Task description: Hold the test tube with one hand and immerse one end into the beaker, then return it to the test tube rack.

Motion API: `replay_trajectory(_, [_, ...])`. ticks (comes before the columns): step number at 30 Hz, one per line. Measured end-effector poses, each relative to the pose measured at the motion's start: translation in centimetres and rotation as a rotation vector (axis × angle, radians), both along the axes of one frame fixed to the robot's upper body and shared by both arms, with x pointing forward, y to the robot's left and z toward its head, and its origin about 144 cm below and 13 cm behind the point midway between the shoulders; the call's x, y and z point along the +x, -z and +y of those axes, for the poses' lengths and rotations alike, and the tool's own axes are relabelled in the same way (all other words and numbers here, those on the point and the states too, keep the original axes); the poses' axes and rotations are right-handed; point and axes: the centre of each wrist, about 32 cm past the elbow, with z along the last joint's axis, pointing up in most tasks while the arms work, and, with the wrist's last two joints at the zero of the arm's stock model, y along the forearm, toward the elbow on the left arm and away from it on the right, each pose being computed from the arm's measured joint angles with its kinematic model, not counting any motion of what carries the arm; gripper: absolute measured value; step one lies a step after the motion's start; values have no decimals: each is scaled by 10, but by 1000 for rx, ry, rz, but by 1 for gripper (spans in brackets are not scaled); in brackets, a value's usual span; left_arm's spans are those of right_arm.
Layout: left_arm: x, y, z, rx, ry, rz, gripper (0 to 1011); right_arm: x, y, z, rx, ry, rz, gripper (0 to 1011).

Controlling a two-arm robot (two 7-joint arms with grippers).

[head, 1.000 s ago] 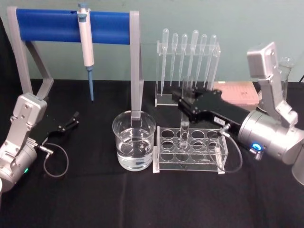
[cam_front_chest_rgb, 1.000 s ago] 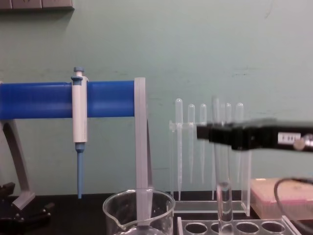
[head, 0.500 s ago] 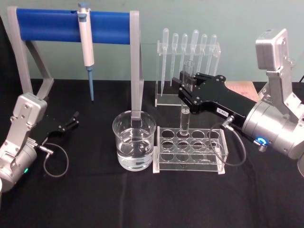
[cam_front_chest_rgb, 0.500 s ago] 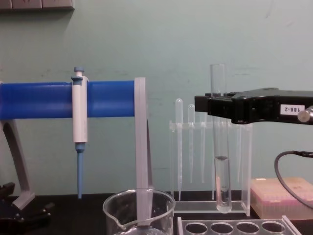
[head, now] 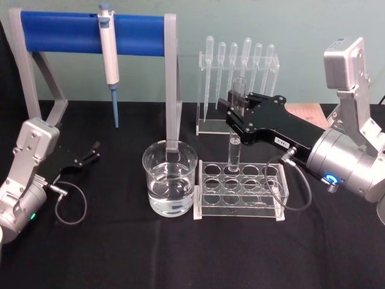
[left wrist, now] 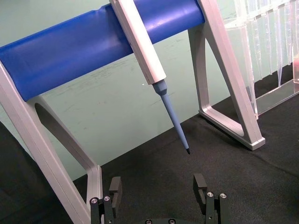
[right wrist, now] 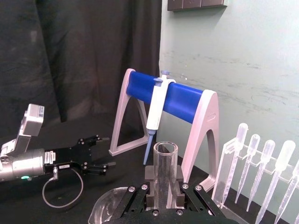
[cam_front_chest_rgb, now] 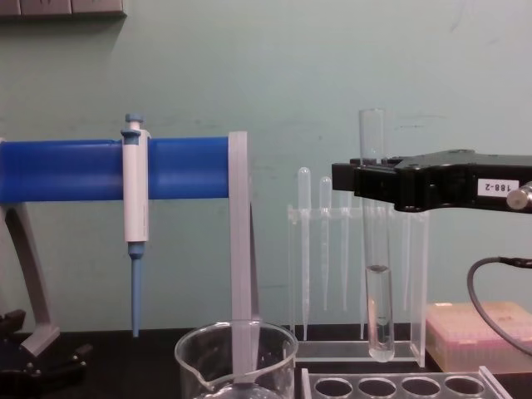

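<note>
At the far left, the left gripper (head: pixel 91 152) rests low over the black table (head: pixel 120 253), well apart from the glassware. In its wrist view the left gripper (left wrist: pixel 158 189) has its two fingers (left wrist: pixel 114 186) spread wide with nothing between them. Behind it stands the blue bar stand (head: pixel 60 33), and a white-and-blue pipette (head: pixel 108 54) hangs from the bar with its tip pointing down.

Near the middle of the table sits the beaker (head: pixel 170 180), partly filled with clear liquid. It is just beside the left end of the test tube rack (head: pixel 240 191).

To the right of the beaker, the test tube (head: pixel 233 150) hangs upright over the rack's far row. From the chest view, the test tube (cam_front_chest_rgb: pixel 378 307) has its round bottom just above the rack's top plate, not inside a hole, and clear liquid fills its lower part.

The right gripper (head: pixel 237 111) reaches in from the right and is clamped narrow on the tube's upper part, with the open rim standing above the black fingers. In the right wrist view, the right gripper (right wrist: pixel 165 198) grips the glass from both sides. The tube is to the right of the beaker, not over it.

Farther back stands a clear stand of plastic pipettes (head: pixel 237 66), and a pink box (cam_front_chest_rgb: pixel 478 332) lies at the far right.
</note>
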Motion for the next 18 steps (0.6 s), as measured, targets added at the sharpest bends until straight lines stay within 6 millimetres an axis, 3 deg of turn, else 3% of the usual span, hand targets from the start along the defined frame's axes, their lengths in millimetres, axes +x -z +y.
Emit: replay_trajectory(18, [0,0,0,0,0,0,1000,0,0,0,1,-1,3,226])
